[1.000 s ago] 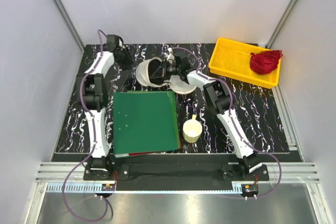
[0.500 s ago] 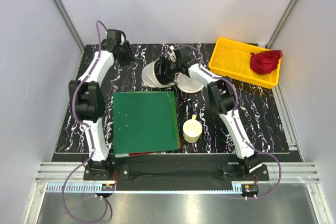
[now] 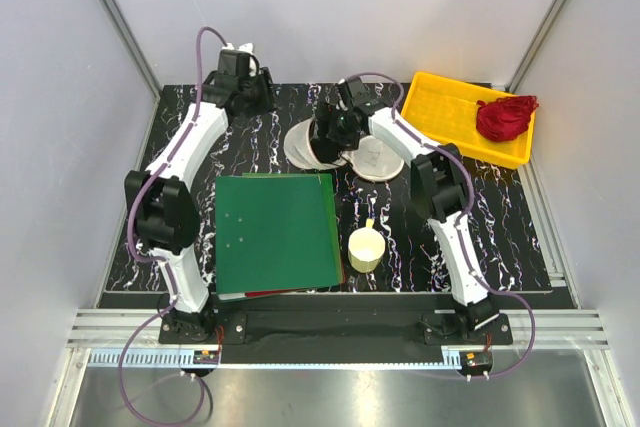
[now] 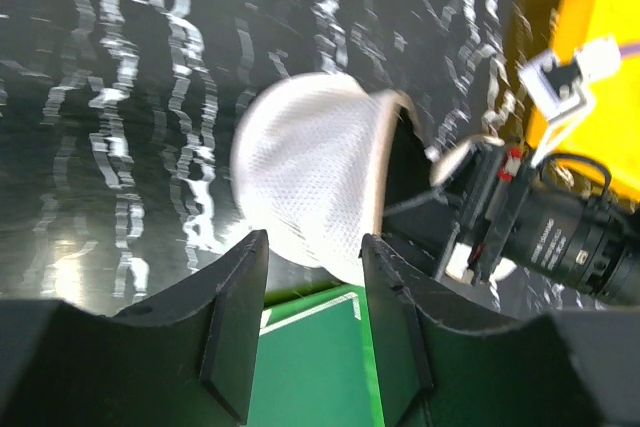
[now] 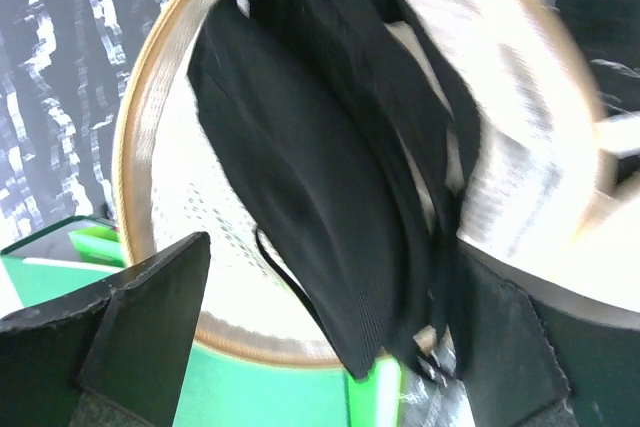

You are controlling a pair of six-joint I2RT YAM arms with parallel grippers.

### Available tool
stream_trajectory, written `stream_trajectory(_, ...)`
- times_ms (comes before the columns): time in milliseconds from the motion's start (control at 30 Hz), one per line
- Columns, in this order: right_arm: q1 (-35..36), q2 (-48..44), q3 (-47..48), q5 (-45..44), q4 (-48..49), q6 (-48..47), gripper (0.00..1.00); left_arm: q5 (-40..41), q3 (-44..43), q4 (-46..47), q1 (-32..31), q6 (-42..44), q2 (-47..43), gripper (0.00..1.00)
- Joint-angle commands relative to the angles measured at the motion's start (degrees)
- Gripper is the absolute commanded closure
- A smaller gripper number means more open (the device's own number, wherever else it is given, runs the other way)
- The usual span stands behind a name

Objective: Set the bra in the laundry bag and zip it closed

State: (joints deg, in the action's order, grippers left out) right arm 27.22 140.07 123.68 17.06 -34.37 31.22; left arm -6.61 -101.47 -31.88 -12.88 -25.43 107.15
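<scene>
Black fabric of the bra [image 5: 320,167] lay inside the open laundry bag [image 5: 175,192], which was tipped on its side with its mouth facing the right gripper [image 5: 330,257]. That claw's fingers stood spread wide, released, either side of the bra. A red cloth [image 3: 505,117] sat in the yellow tray [image 3: 440,112]. The left arm reached far across the table, the left gripper [image 4: 312,247] parted on nothing, near the bag's mesh back

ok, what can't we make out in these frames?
Zipper pull of the laundry bag: too small in the top view, blurred in the right wrist view.
Bra in the left wrist view: behind the bag's mesh wall, only a dark gap shows.
</scene>
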Motion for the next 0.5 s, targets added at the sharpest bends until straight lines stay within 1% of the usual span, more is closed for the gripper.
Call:
stream_trajectory(0, -0.9, -8.1, -2.3, -10.4, -5.2, -2.9, 0.0, -3.3, -0.7, 3.5, -1.6, 1.0, -2.2, 0.54)
stream_trajectory(167, -2.5, -16.1, -8.8, -15.6, -5.7, -2.8, 0.0, -7.0, -3.5, 3.8, -4.3, 1.5, -0.1, 0.56)
stream_trajectory(233, -4.2, -18.6, -13.4, -19.0, -5.6, -1.7, 0.0, -7.4, -4.6, 3.8, -6.6, 2.5, 1.2, 0.6)
stream_trajectory(267, -5.0, -21.0, -15.0, -20.0, -5.6, 0.4, 0.0, -7.5, -5.7, 3.8, -7.5, 2.9, 2.9, 0.62)
stream_trajectory(300, -5.6, -22.1, -18.6, -22.5, -5.5, 1.5, 0.0, -7.5, -6.5, 3.9, -8.4, 3.4, 3.8, 0.7)
stream_trajectory(333, -6.6, -24.0, -20.2, -24.0, -5.5, 4.1, 0.0, -7.5, -7.1, 3.9, -10.1, 4.1, 5.7, 0.75)
stream_trajectory(400, -7.5, -25.4, -24.8, -28.5, -5.4, 6.5, 0.0, -6.4, -8.7, 4.0, -11.8, 4.6, 7.6, 0.78)
stream_trajectory(467, -8.4, -26.3, -27.4, -31.2, -5.4, 10.3, 0.03, -4.1, -9.7, 4.0, -14.2, 5.3, 10.5, 0.79)
